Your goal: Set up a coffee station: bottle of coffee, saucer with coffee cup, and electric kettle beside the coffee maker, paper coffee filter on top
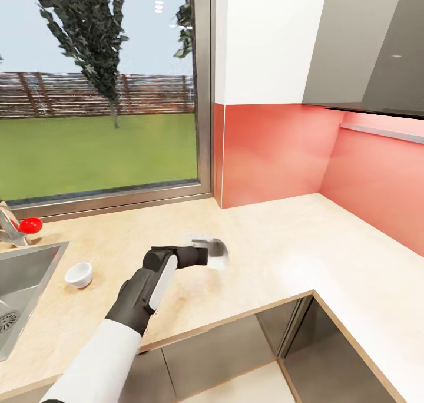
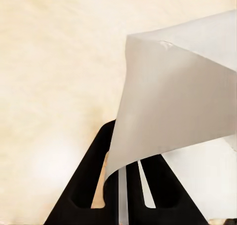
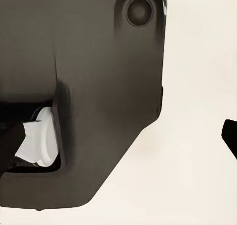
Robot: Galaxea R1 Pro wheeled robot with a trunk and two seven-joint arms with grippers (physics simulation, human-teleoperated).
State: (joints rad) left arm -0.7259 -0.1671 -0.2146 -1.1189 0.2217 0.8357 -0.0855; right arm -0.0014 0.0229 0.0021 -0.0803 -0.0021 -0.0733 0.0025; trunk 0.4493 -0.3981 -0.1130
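Left gripper [image 2: 123, 185] is clamped on the paper coffee filter [image 2: 177, 101], which is held just above the countertop [image 1: 282, 238], right of the coffee cup [image 1: 78, 274], presumably for carrying to the coffee maker. Right gripper's state cannot be told.

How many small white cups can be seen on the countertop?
1. The coffee cup stands on the countertop beside the sink, apart from the left gripper. Others may be out of frame.
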